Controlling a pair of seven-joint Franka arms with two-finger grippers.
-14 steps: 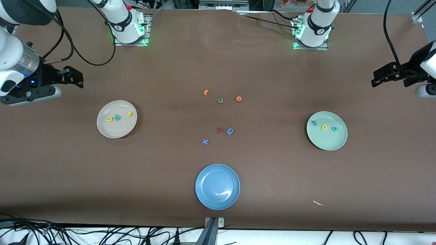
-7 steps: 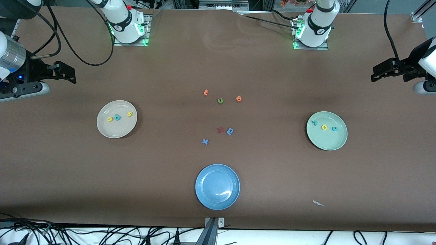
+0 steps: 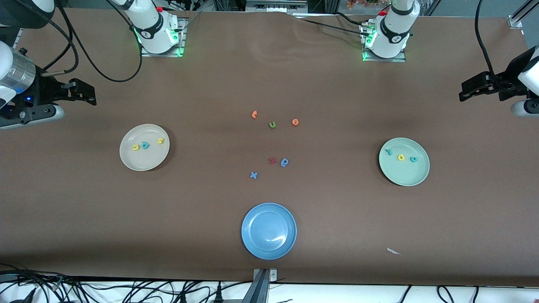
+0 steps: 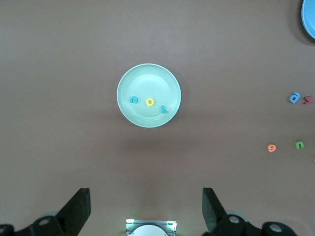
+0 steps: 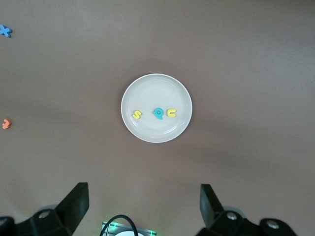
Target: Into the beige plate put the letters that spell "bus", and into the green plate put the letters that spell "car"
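On the round glossy beige plate (image 3: 144, 162) lie foam letters (image 3: 145, 145); both pincers gape

Mid-frame on the table (image 3: 337, 219): two orange letters (image 3: 254, 114), green u (image 3: 272, 124), red letter (image 3: 272, 160), blue rounded letter (image 3: 284, 162), blue x (image 3: 253, 175). Blue plate (image 3: 268, 231) lower center. Paper scrap (image 3: 393, 251) lower right.

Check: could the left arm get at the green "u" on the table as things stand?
Probably yes. The green "u" lies alone on bare table among loose letters, nothing over it. The left gripper hangs open, empty, at its own table end; the right gripper waits open.
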